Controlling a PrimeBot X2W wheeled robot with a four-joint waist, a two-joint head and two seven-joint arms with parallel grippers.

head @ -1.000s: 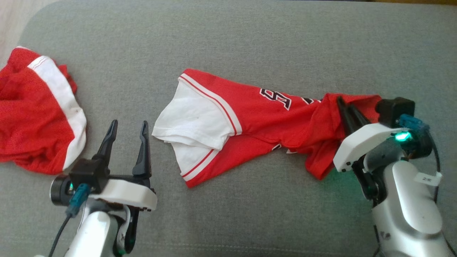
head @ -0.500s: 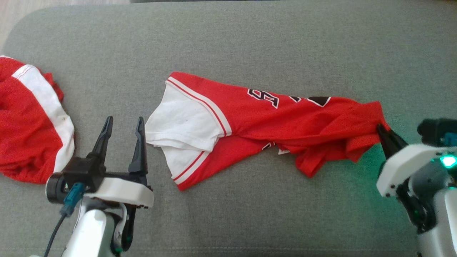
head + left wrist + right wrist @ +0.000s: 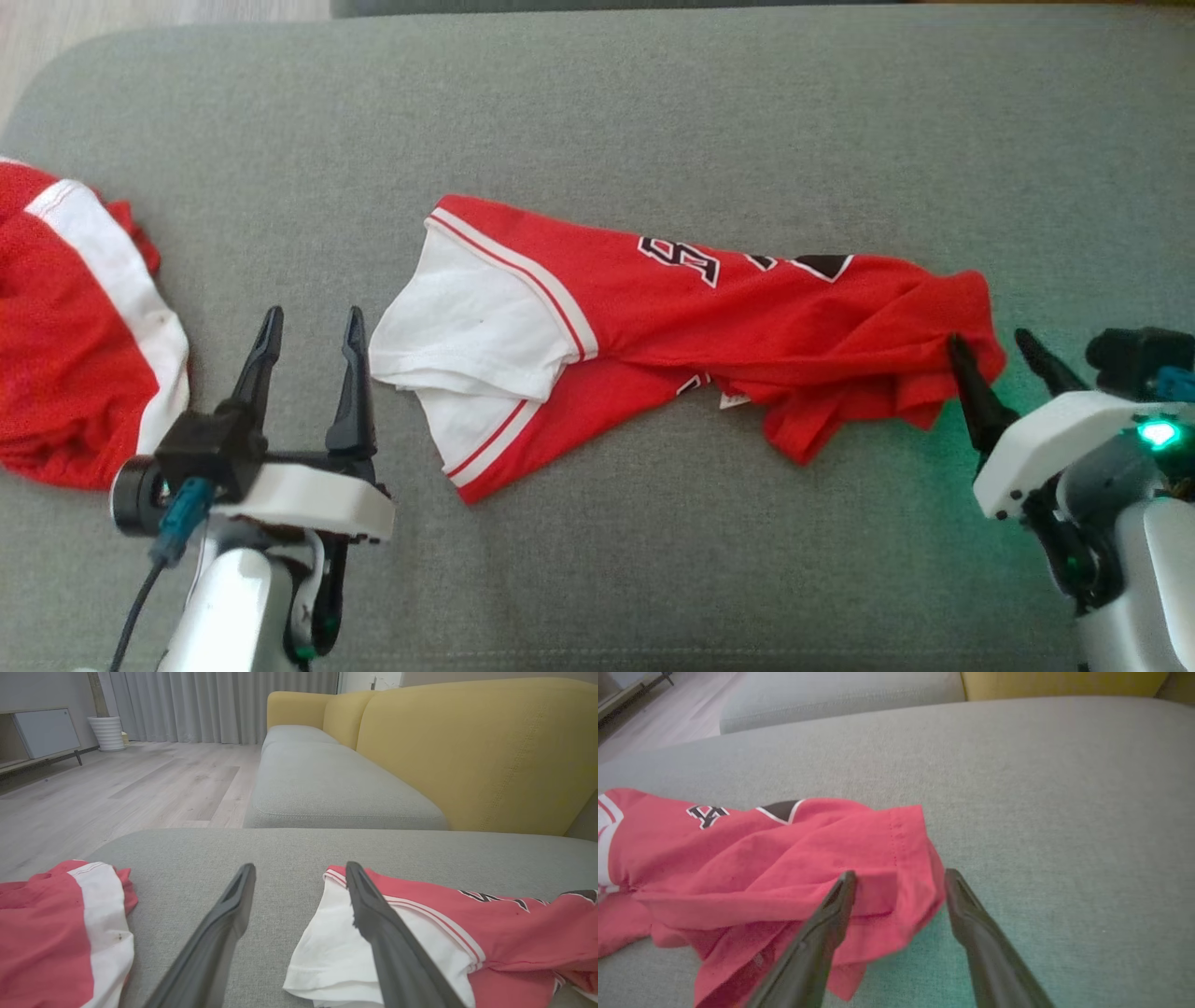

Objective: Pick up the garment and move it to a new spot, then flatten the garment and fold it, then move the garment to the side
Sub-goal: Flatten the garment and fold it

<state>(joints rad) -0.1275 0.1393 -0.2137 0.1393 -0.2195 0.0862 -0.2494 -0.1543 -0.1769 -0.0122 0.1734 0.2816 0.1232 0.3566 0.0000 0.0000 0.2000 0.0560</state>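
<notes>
- Item: garment (image 3: 709, 317), a red jersey with white sleeve panels and black-and-white lettering. It lies stretched sideways across the middle of the cushion. The white sleeve end is toward the robot's left and the bunched red hem toward its right.
- Condition: long and narrow, doubled over itself. The hem end is rumpled with folds tucked under, so it is not yet flat.
- Left gripper (image 3: 314, 315): jaws wide apart and holding nothing. It hovers just beside the white sleeve edge, and in the left wrist view one finger crosses over that sleeve.
- Right gripper (image 3: 988, 338): jaws parted at the hem corner. One finger lies over the red cloth, which sits slack between the fingers and is not pinched.
- Step in hand, as judged: the garment looks set down at its spot, and flattening is next.
- Next move calls for a hold on opposite edges, sleeve side and hem side. The doubled layers then need spreading apart, with care not to drag the whole piece.
- Second item: another red-and-white garment (image 3: 75, 355), heaped at the cushion's left edge, well apart from the first.
- Surface: grey woven sofa cushion (image 3: 653, 112), soft, with rounded corners.
- Room: yellow backrest (image 3: 467, 751), pale wood floor (image 3: 140, 784), grey curtains (image 3: 210, 704), white ribbed pot (image 3: 108, 732) and a low cabinet (image 3: 44, 730).
</notes>
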